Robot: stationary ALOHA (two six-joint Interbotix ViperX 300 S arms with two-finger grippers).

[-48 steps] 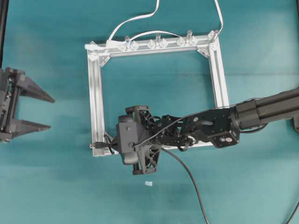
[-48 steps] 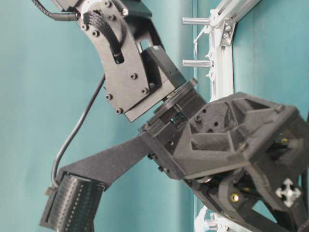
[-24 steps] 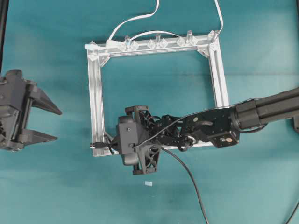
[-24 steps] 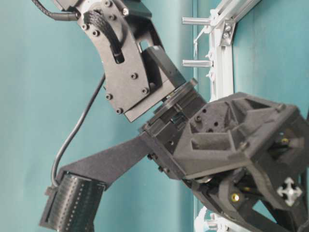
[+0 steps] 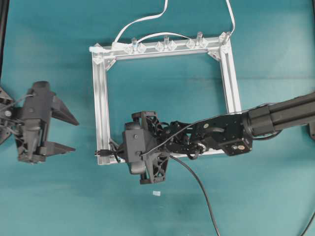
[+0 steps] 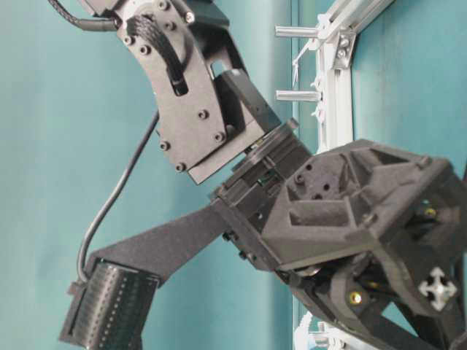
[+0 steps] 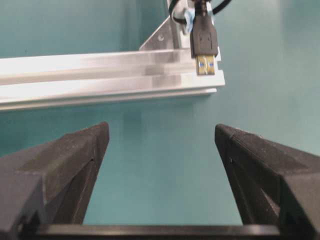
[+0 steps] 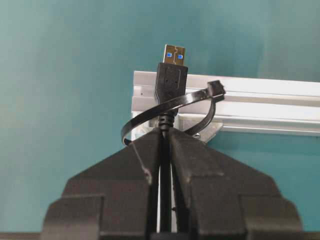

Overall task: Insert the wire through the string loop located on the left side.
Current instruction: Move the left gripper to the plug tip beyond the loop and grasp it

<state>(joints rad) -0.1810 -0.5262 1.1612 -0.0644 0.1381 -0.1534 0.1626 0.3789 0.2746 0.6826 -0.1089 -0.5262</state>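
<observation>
1. Table (image 5: 59,206): a flat teal surface with a matte finish. It carries everything below.
2. Frame (image 5: 101,98): a square of silver aluminium extrusion, rigid, grooved and sharp-edged, with clear pegs along its far rail. Treat it as fixed.
3. Right tool (image 8: 164,131): its black moulded jaws are pressed together, pinching the wire just behind the plug. It sits at the frame's lower left corner in the overhead view.
4. Left tool (image 5: 69,133): its jaws are spread wide and hold nothing. It hovers above the table left of the frame, apart from it, facing the plug.
5. Wire (image 5: 197,183): a long, thin black cable, judged light and limp. It will sag if you grip it far back, so take hold at or right behind the plug.
6. Plug (image 8: 170,80): a small, hard rectangular black body with a metallic tip. It projects past the frame corner. Judged stiff enough to take a firm pinch on its flat sides.
7. String loop (image 8: 172,109): a thin, dark, glossy band curving around the plug's neck at the corner. Judged flexible and easily pushed aside. The plug's head has passed through.
</observation>
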